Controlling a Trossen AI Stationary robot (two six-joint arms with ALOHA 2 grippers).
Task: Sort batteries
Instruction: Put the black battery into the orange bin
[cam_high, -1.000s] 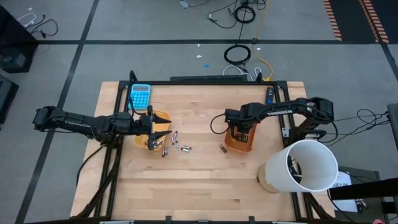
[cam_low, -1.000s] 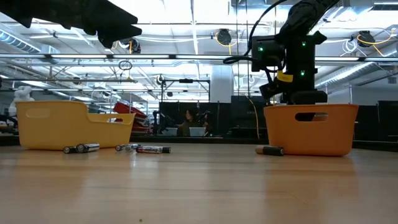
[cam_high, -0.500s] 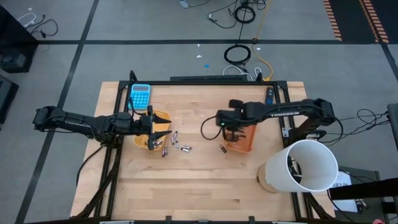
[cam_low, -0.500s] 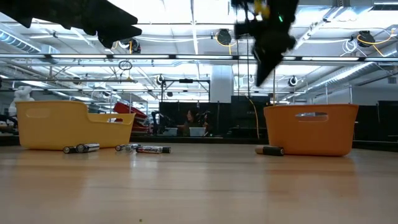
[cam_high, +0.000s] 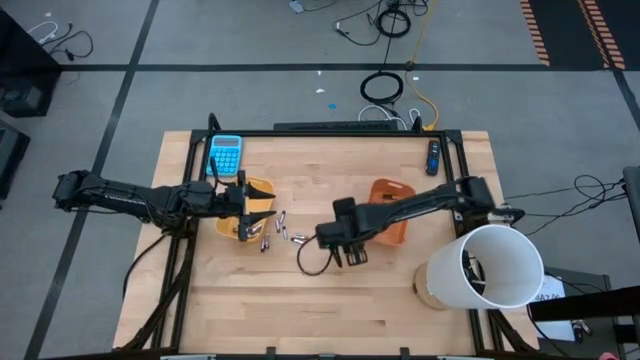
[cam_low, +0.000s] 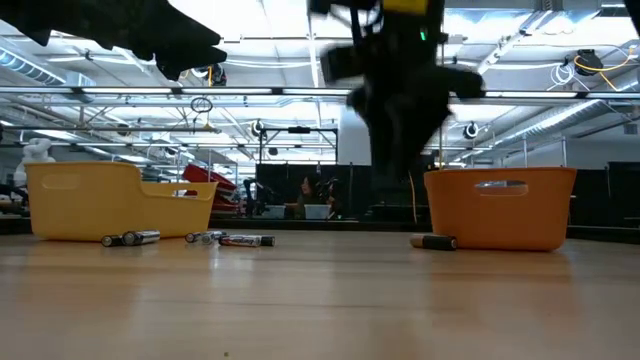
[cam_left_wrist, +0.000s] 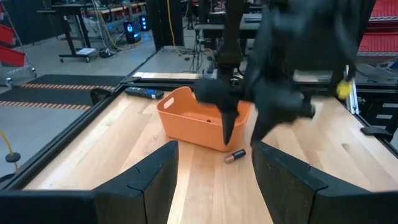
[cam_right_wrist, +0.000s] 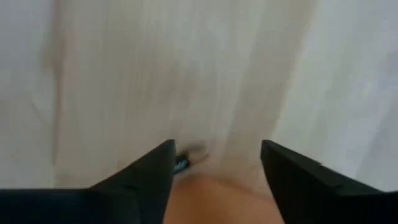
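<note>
Reaching across mid-table: right gripper above the wood between the two bins, fingers spread with clear gap in its wrist view, nothing between the pads. Blurred in low view and left wrist view, so finger detail unreadable there. Small dark end of something visible between the fingers against the tabletop; cannot tell what.

Left gripper parked over the middle and right side of the yellow bin, fingers apart, empty.

Batteries: loose cluster on the table just right of the yellow bin, several lying flat, some touching. Same group in low view, lying on their sides in front of the yellow bin. One lone dark battery just beside the orange bin, on the side facing the left arm; same one in low view.

Orange bin upright, right of centre. Blue calculator near table's far-left corner. White bucket at right edge.
</note>
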